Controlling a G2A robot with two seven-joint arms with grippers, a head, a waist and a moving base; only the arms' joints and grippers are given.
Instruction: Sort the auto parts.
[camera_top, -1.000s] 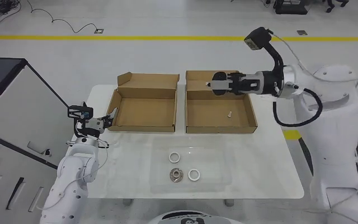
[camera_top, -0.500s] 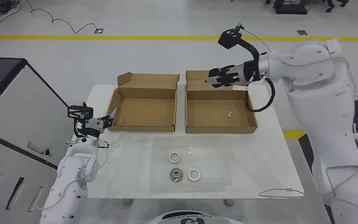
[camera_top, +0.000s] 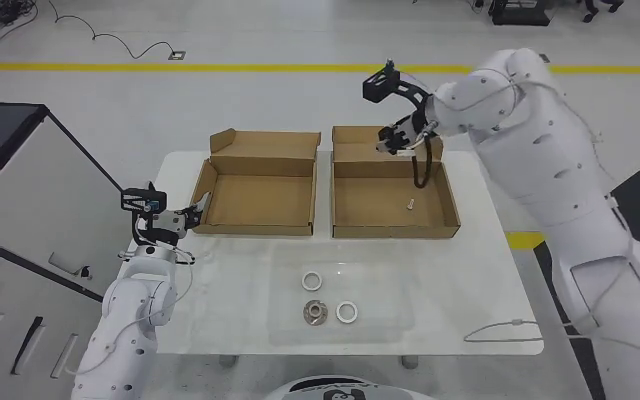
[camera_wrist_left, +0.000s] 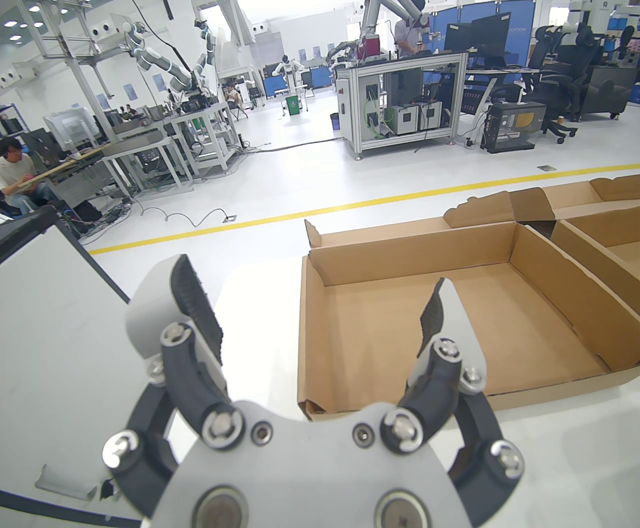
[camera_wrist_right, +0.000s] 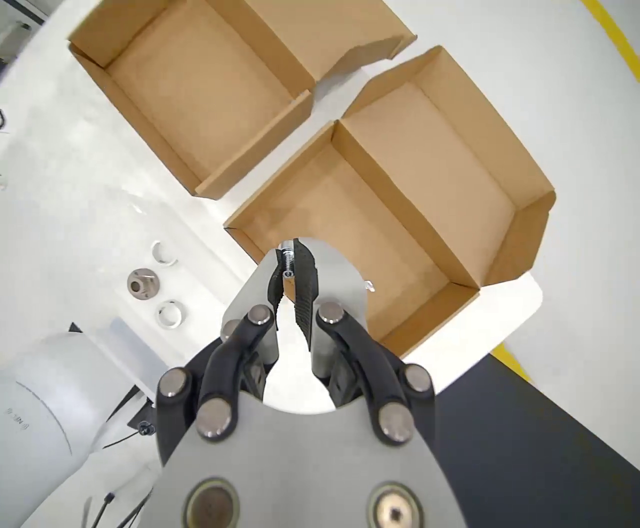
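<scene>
The right jaws are nearly closed and pinch a small threaded metal screw (camera_wrist_right: 286, 261) by its shaft, so that its end sticks out just past the tips. They hang in the air above the far side of the right box (camera_top: 395, 232), an open cardboard box standing toward the far right corner of the desk (camera_top: 480, 300). A second small screw (camera_top: 410, 204) lies loose on the floor of this box, nearer its right wall and well apart from the jaws.

The left jaws are wide open and hold nothing. One ribbed finger (camera_wrist_left: 195, 300) stands on each side of the gap. They are at the left edge of the desk, just beside the near left corner of the left box (camera_top: 255, 229). I cannot tell whether they touch the cardboard. This box stands next to the right one, with a narrow gap between them.

Three more parts lie toward the near edge of the desk, close together around its middle and well apart from both jaws: a white ring (camera_top: 312, 281), a round metal flange (camera_top: 315, 311) with a hole in it, and another white ring (camera_top: 347, 312) just beside the flange
</scene>
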